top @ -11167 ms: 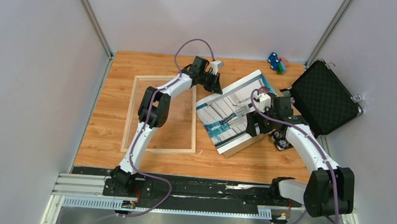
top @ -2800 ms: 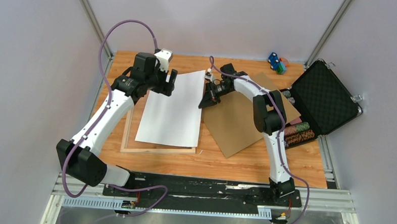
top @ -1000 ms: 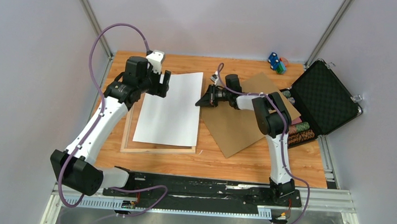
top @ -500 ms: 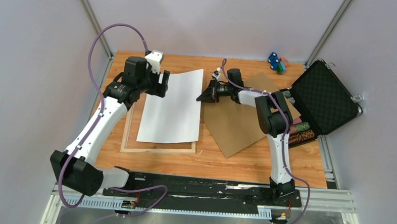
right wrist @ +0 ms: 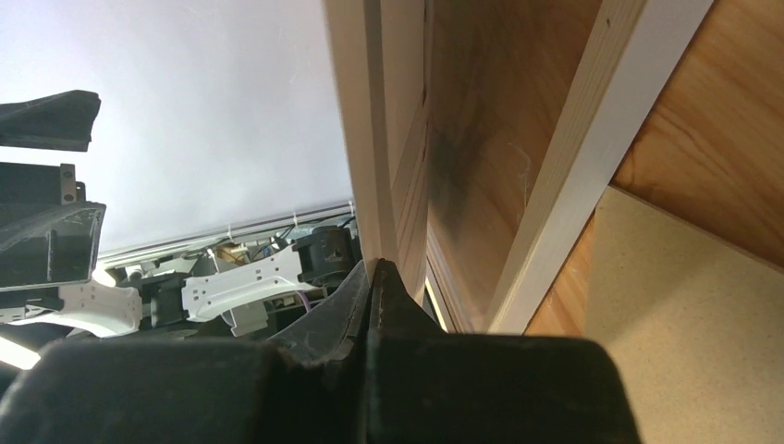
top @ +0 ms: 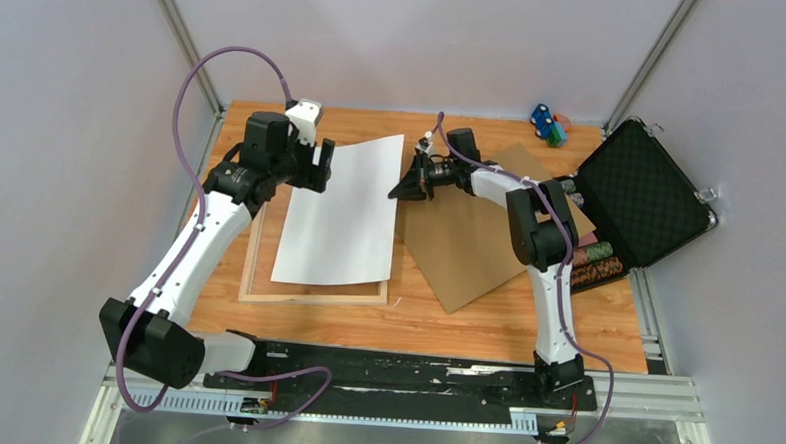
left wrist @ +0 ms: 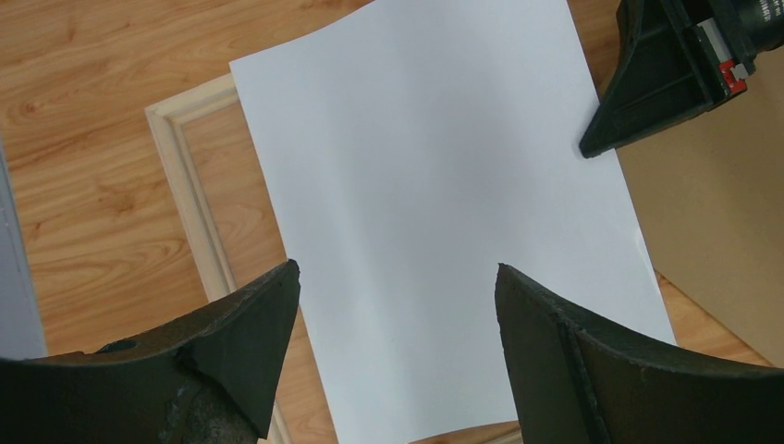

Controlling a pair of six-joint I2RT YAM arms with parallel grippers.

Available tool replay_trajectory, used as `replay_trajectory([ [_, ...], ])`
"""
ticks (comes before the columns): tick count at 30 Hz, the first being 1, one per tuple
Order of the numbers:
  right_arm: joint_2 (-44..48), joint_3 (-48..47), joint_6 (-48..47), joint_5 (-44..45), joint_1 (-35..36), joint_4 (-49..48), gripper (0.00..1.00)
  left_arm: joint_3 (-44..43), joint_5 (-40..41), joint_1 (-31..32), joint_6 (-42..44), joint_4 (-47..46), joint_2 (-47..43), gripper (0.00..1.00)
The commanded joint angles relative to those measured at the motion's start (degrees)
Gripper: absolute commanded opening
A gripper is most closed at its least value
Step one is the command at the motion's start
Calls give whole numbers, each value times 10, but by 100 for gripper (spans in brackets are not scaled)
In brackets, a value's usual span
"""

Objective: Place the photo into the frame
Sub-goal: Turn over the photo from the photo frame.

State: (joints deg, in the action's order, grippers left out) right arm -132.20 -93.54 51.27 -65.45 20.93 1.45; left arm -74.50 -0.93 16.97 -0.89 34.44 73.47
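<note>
The photo (top: 339, 215) is held face down, its plain white back up, above the pale wood frame (top: 311, 297), whose left and near rails show around it. My left gripper (top: 319, 165) hovers open over the photo's far left part. In the left wrist view its fingers straddle the white sheet (left wrist: 444, 203) without touching it, and the frame (left wrist: 199, 222) shows at the left. My right gripper (top: 400, 190) is shut, its tip at the photo's right edge. In the right wrist view the shut tip (right wrist: 381, 270) meets the raised photo's edge. It pinches the photo.
A brown backing board (top: 473, 241) lies to the right of the frame, under the right arm. An open black case (top: 642, 193) with poker chips (top: 587, 263) stands at the right edge. Small toy cars (top: 547, 124) sit at the back right.
Over the last second the photo's near end slid slightly right and the right gripper rose a little toward the back. The left gripper has barely moved.
</note>
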Motion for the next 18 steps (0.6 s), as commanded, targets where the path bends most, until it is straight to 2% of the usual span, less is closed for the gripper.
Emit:
replay_trajectory([
  [1, -26, -45, -28, -21, 1, 54, 0, -5, 3, -5, 7, -15, -8, 85],
  [12, -79, -117, -64, 3, 8, 74, 0, 0, 6, -8, 8, -17, -8, 85],
  [18, -83, -97, -59, 2, 12, 20, 9, 2, 5, -9, 8, -20, -11, 85],
])
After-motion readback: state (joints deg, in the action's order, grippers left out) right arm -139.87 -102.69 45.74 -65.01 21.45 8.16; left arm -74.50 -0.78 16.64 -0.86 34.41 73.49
